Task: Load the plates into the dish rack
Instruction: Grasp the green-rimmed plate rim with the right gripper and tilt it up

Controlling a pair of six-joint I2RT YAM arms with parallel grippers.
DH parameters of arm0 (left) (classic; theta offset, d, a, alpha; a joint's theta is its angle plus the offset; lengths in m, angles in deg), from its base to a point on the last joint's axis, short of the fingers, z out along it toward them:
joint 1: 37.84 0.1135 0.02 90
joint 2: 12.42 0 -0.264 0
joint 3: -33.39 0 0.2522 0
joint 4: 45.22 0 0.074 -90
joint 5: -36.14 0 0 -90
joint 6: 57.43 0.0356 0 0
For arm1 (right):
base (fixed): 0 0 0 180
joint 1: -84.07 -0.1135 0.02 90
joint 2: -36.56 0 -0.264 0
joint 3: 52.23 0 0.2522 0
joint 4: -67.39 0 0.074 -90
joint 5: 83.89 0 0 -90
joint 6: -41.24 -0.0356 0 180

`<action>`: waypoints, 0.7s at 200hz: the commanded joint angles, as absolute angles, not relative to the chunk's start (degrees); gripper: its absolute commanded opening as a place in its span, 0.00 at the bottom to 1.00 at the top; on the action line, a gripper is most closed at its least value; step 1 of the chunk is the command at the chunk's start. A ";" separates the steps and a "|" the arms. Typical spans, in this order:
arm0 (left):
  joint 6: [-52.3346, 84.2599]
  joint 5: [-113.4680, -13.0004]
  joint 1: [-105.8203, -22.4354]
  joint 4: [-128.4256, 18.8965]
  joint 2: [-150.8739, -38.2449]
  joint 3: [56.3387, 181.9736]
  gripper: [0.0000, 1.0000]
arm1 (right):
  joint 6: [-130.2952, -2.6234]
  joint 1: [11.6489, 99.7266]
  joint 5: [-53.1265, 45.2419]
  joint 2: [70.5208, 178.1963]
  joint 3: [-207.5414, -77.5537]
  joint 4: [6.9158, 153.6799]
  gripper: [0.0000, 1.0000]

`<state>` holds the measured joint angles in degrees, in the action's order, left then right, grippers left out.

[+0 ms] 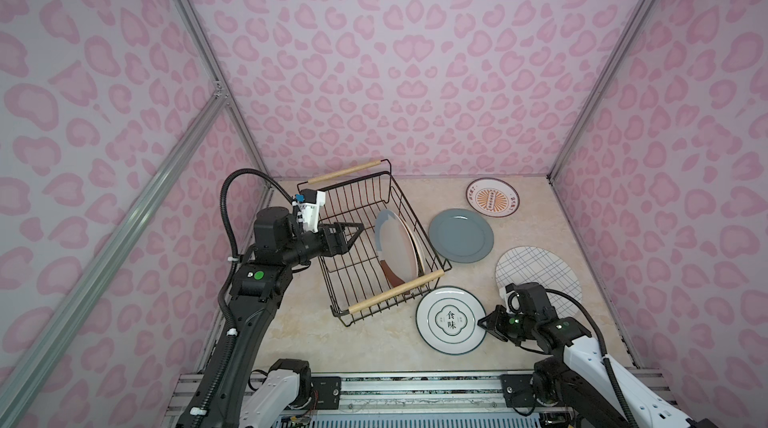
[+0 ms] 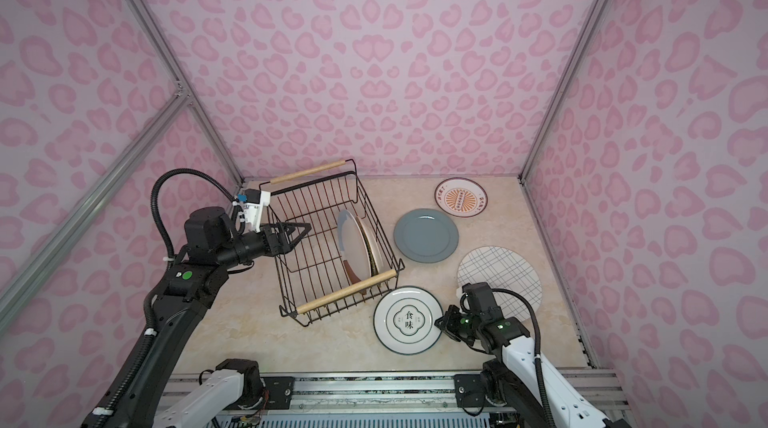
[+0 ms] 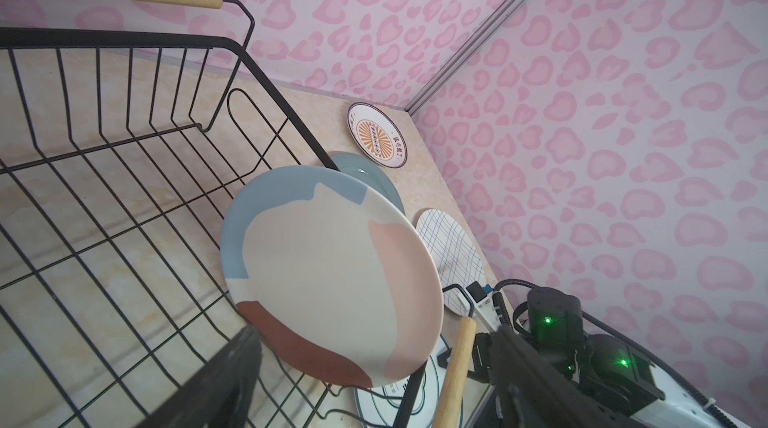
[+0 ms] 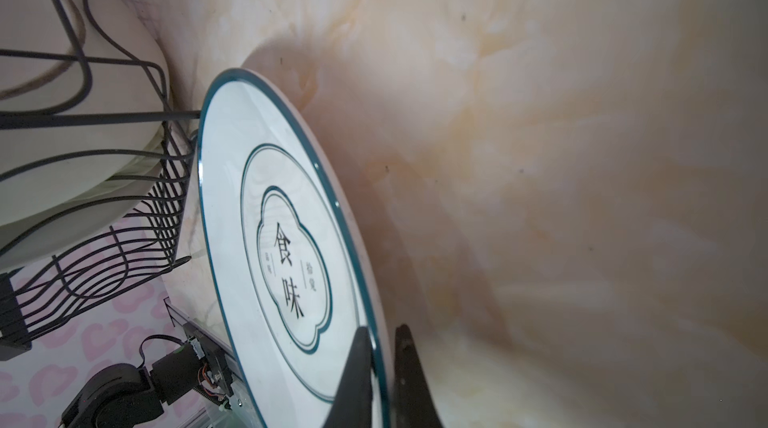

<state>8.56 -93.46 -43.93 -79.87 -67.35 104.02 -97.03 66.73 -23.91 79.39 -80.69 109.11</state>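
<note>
The right fingers (image 4: pixel 358 367) are clamped on the rim of the character plate (image 1: pixel 451 320), w/ one finger on each side of the rim, as the right wrist view shows clearly. This white plate w/ green rings is at the front of the surface (image 1: pixel 299 322). Its far edge is just beside the near wooden handle of the dish rack (image 1: pixel 392 292); whether it touches the wire, I cannot tell.

The left fingers (image 3: pixel 237 380) stand wide apart and hold nothing. In both top views they hang over the left part of the rack, apart from the plates inside.

In the rack, 2 plates stand on edge and lean toward its right wall: the colour-block plate (image 3: pixel 332 276) (blue, cream, pink, rust) in front, and a cream plate (image 2: pixel 374 249) directly behind it, touching.

3 more plates lie flat on the surface, to the right of the rack: the grey-blue plate (image 1: pixel 461 235) just beside the rack, the sunburst plate (image 1: pixel 492 198) nr the back wall, and the grid plate (image 1: pixel 536 272), partly hidden by the right arm.
</note>
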 commanded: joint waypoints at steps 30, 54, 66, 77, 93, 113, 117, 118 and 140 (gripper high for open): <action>8.51 -94.02 -43.99 -77.84 -66.91 104.02 0.89 | -91.34 74.74 -14.20 75.80 -84.67 125.68 0.00; 7.81 -94.85 -44.07 -77.37 -67.04 104.28 0.90 | -88.16 80.23 -15.59 74.38 -86.72 128.04 0.00; 7.46 -95.16 -44.01 -77.19 -67.19 104.46 0.91 | -87.87 81.73 -14.96 74.22 -87.76 128.44 0.00; 7.05 -95.32 -44.08 -77.02 -67.17 104.59 0.91 | -87.99 82.53 -13.37 73.88 -89.18 128.65 0.00; 6.50 -95.77 -44.01 -76.75 -67.39 104.88 0.91 | -88.22 83.97 -11.74 73.16 -91.37 128.01 0.00; 5.47 -96.55 -44.17 -76.09 -67.62 105.06 0.91 | -87.52 86.80 -11.81 74.18 -93.98 126.25 0.00; 5.19 -96.72 -44.17 -76.03 -67.70 105.09 0.91 | -87.49 87.25 -11.91 74.42 -94.38 125.76 0.00; 5.12 -96.78 -44.17 -75.99 -67.70 105.08 0.91 | -87.50 87.37 -11.91 74.47 -94.51 125.60 0.00; 4.49 -97.12 -44.30 -76.18 -67.97 105.75 0.90 | -87.96 88.52 -11.98 75.31 -96.59 122.57 0.00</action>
<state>5.61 -95.58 -44.17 -78.40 -67.73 104.56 -88.38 87.58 -12.83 74.73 -94.66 126.42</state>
